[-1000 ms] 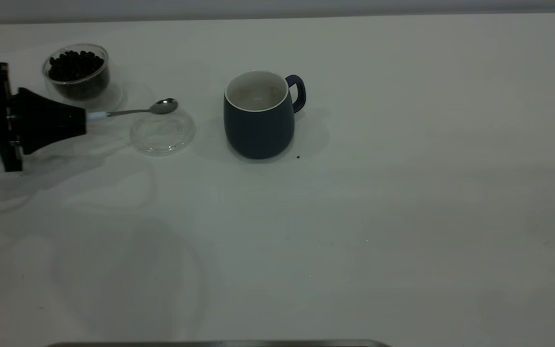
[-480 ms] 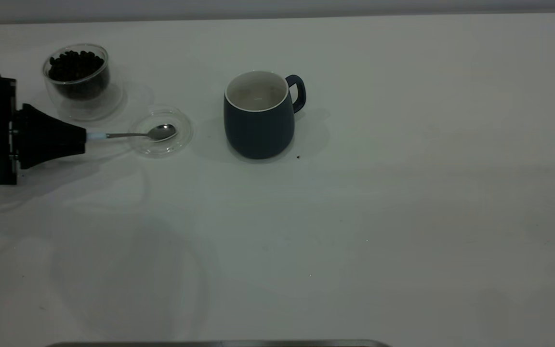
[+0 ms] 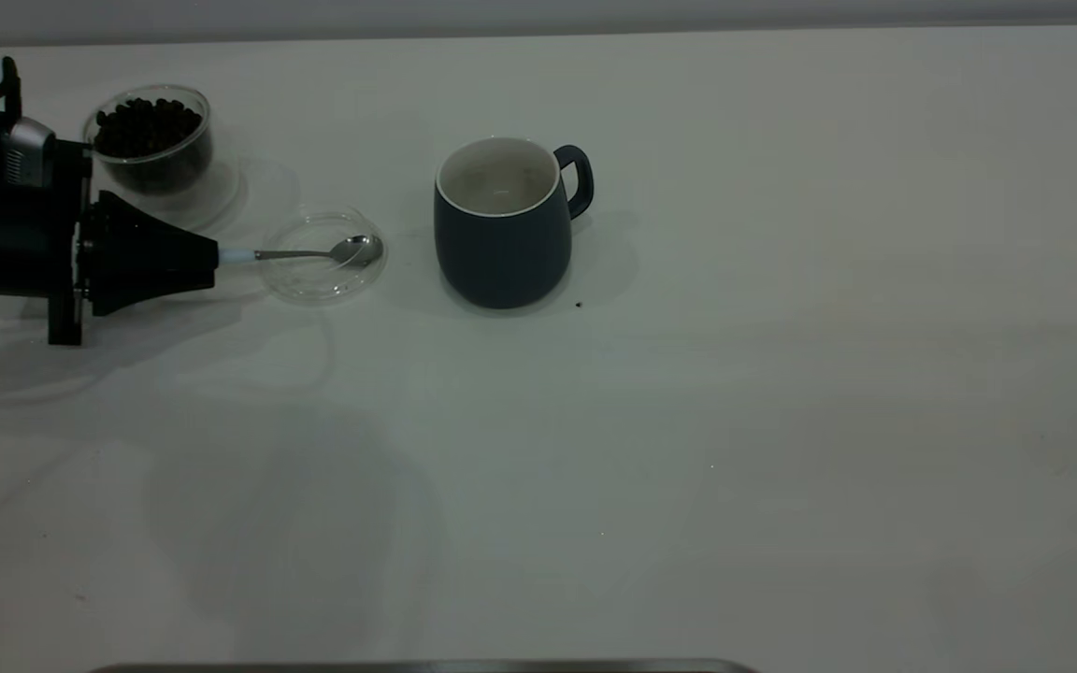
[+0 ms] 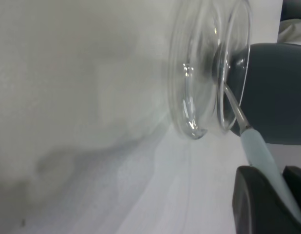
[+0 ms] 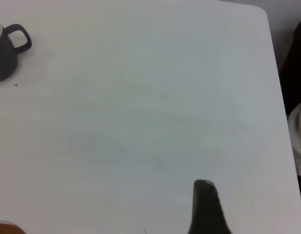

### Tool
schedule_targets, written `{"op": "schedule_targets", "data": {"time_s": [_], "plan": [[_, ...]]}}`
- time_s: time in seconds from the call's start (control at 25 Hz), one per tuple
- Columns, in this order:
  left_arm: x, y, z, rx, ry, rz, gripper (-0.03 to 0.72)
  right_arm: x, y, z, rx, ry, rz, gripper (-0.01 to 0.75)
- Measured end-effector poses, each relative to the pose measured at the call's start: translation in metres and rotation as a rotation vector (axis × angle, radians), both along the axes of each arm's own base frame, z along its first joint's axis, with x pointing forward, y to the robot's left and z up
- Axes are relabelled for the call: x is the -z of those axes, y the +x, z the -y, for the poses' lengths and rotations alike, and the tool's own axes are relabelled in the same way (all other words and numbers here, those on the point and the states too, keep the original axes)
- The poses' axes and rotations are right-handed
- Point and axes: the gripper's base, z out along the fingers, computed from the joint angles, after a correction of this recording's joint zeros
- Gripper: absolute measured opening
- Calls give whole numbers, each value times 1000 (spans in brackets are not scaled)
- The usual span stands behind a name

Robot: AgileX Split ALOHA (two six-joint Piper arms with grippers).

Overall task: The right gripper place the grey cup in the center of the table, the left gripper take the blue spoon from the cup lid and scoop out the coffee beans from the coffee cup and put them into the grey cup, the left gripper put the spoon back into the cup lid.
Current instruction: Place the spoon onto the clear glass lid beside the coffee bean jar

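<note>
- The grey cup (image 3: pixel 502 224) is set upright on the table (image 3: pixel 782 374), towards the far side and a little left of the middle, its handle turned to the right.
- The cup lid (image 3: pixel 323 257) is laid flat on the table just left of the grey cup, apart from it.
- The coffee cup (image 3: pixel 150 150) is placed farther left and farther back, near the table's far left corner; the coffee beans (image 3: pixel 146 126) are held in it.
- The blue spoon (image 3: pixel 314 252) is stretched across the cup lid, its bowl over the lid's right part, its handle pointing left.
- The handle's end is gripped by the left gripper (image 3: pixel 207 257), found left of the lid and in front of the coffee cup.
</note>
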Motion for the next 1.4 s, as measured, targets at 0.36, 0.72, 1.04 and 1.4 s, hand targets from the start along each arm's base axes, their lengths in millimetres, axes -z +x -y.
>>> {"op": "schedule_targets", "data": {"time_s": [0.36, 0.72, 1.04, 1.4], "plan": [[0, 0, 0, 16, 9, 23, 323, 0, 0, 0, 0, 0, 0, 459], [5, -2, -4, 96, 140, 114, 704, 0, 0, 0, 0, 0, 0, 459], [-47, 11, -17, 217, 350, 240, 692, 0, 0, 0, 0, 0, 0, 459], [-154, 6, -13, 274, 443, 201, 670, 0, 0, 0, 0, 0, 0, 459]]}}
